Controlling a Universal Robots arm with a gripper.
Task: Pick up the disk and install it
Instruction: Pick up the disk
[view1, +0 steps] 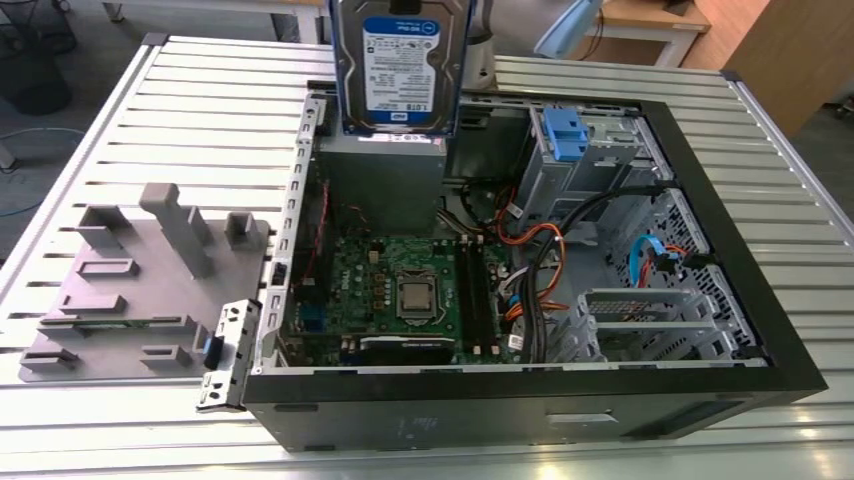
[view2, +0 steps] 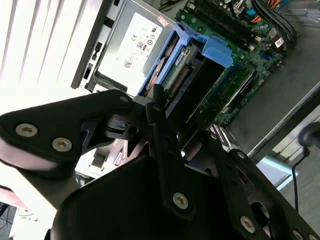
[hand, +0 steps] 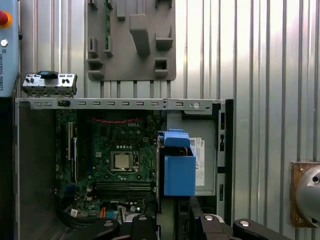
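Gripper (hand: 172, 212) clamped on disk (view1: 398, 65), held upright above open PC case (view1: 747, 330), over pwr supply (view1: 380, 175). Edge-down prob. to slot into a bay; not seated yet.

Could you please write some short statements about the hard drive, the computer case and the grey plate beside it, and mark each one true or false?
1. The silver metal disk with a blue-and-white label and blue plastic frame is up in the air, with the gripper shut on it. True.
2. The disk lies flat on the green motherboard. False: it stands on edge above the black computer case, over the grey power supply box.
3. The computer case is open, so the motherboard can be seen. True.
4. The grey moulded holder plate lies at the exterior view's right of the case. False: it lies at the left.
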